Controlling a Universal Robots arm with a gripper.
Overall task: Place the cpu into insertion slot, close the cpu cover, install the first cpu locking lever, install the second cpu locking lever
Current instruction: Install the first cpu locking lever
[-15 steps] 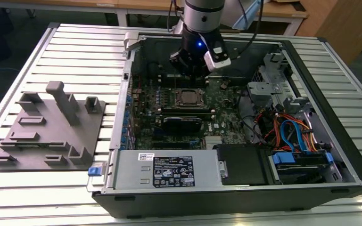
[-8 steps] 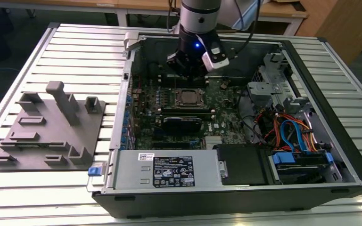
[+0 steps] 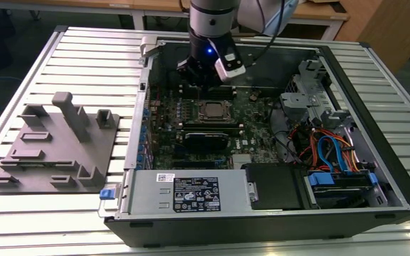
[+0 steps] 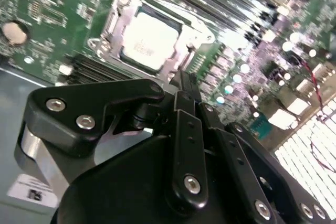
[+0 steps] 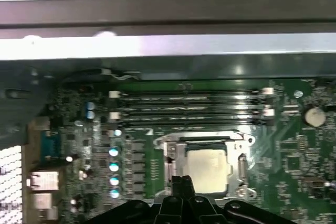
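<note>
- Sitting flat in its socket near the middle of the motherboard (image 3: 166, 125), the cpu (image 4: 147, 43) was already placed, pale face up.
- The cpu cover (image 4: 112, 22) lay closed around it, framing that face through its window.
- Whether either locking lever was hooked down I could not tell, so that part of the job was probably still open.
- The gripper (image 4: 184, 80) hovered just beside the socket's edge, its fingers pinched together on nothing that showed.
- The open computer case (image 3: 379, 122) held the motherboard, a black drive bay (image 3: 276, 184) at one corner and a tangle of coloured cables (image 3: 326, 149).
- A grey fixture tray (image 3: 48, 160) on the bench (image 3: 84, 58) beside the case carried its own moulded uprights.
</note>
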